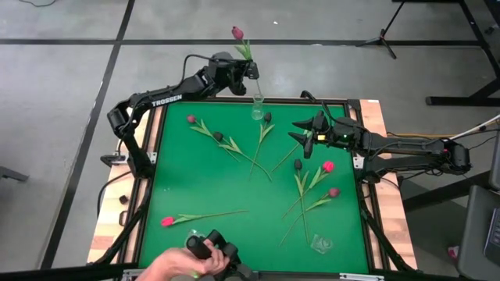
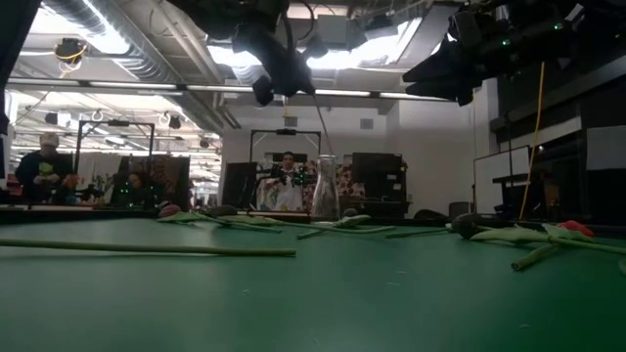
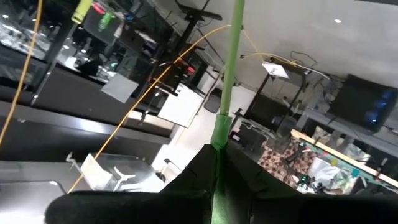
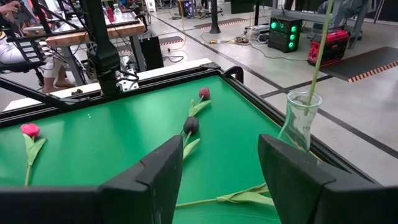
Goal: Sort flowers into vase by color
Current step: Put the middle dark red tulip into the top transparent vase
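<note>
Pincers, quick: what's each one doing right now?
Left pincer: closed on a tulip stem above the glass vase.
Right pincer: open, holding nothing.

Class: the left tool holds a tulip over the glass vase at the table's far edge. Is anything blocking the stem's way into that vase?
Nothing visible. The left tool grips the tulip, and its stem already reaches into the vase. The vase mouth is otherwise clear.

Green table mat (image 1: 234, 195) — tulip heads pink-red (image 1: 167, 222), mauve (image 1: 237, 33), near-black (image 1: 298, 165) — clear glass vase (image 1: 258, 108).
</note>
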`<act>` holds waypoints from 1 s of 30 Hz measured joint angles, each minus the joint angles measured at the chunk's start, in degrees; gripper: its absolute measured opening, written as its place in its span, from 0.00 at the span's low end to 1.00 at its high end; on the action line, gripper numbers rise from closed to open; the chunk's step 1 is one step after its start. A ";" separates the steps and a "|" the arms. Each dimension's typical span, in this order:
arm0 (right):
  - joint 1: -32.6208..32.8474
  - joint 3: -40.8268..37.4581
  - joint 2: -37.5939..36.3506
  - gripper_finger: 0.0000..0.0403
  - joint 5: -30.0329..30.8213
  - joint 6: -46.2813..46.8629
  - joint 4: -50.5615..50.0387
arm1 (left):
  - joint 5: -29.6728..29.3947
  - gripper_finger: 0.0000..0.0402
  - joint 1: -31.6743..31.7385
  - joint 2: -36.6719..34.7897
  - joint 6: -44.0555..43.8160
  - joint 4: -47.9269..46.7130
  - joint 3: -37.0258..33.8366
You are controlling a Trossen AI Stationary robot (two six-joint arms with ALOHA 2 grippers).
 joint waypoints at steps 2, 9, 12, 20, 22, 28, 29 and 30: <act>0.00 0.00 0.00 0.52 0.01 -0.01 0.00 | -0.31 0.03 0.02 0.00 -0.05 -1.13 0.00; 0.01 0.00 0.00 0.52 0.91 -0.10 0.00 | 0.03 0.03 0.00 -0.02 -1.52 -4.04 0.00; 0.00 0.00 0.00 0.52 0.94 -0.41 0.00 | -0.22 0.03 0.00 -0.02 -2.03 -4.84 0.00; 0.00 0.00 0.00 0.52 0.92 -2.86 -0.02 | 0.45 0.03 -0.82 -0.02 -3.59 -5.58 0.00; 0.02 0.00 0.00 0.52 0.90 -3.19 -0.03 | 0.48 0.03 -1.17 -0.02 -4.13 -5.71 0.00; 0.02 0.00 0.00 0.56 0.90 -3.42 -0.17 | 0.43 0.07 -1.83 -0.02 -4.98 -6.23 0.00; 0.00 0.00 0.00 0.58 0.90 -3.43 -0.29 | 0.43 0.09 -1.83 -0.02 -5.02 -6.50 0.00; 0.00 0.00 0.00 0.60 0.90 -3.43 -0.37 | 0.43 0.11 -1.83 -0.02 -5.08 -6.74 0.00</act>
